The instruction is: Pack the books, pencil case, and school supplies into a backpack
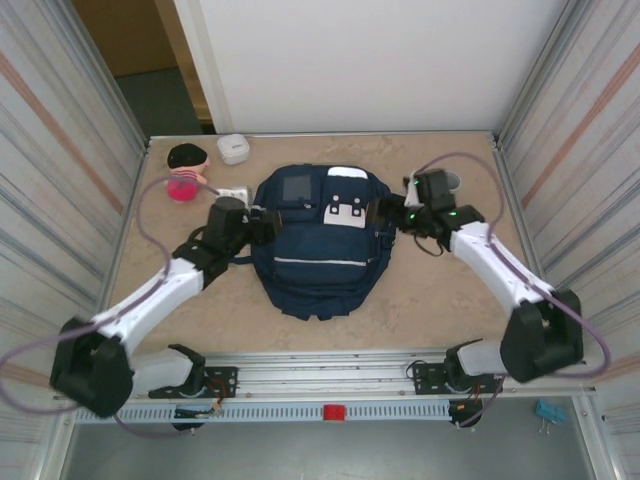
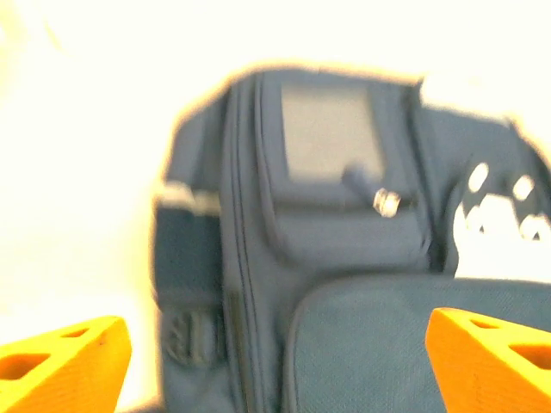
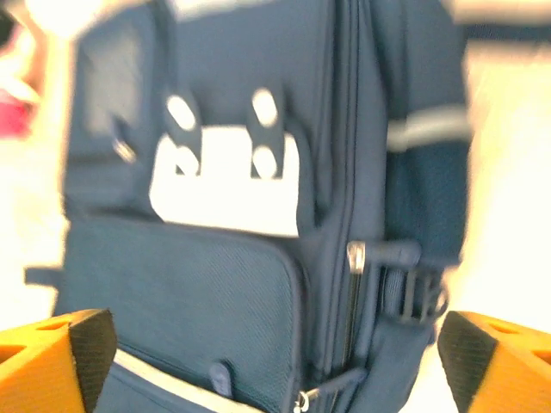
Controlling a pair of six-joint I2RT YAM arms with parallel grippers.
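Note:
The navy backpack (image 1: 318, 245) lies flat in the middle of the table, front pockets and white patches facing up. My left gripper (image 1: 264, 226) is at its left side and stands open, its orange fingertips (image 2: 62, 366) wide apart over the side seam and front pocket (image 2: 370, 344), with nothing between them. My right gripper (image 1: 386, 214) is at the backpack's right side, also open and empty above the zipper (image 3: 353, 284). The books and the pencil case are out of view.
A small white rounded box (image 1: 233, 148) and a pink and black object (image 1: 185, 170) sit at the back left. A grey cup (image 1: 452, 181) stands behind my right arm. Metal walls close in the left and right sides of the table.

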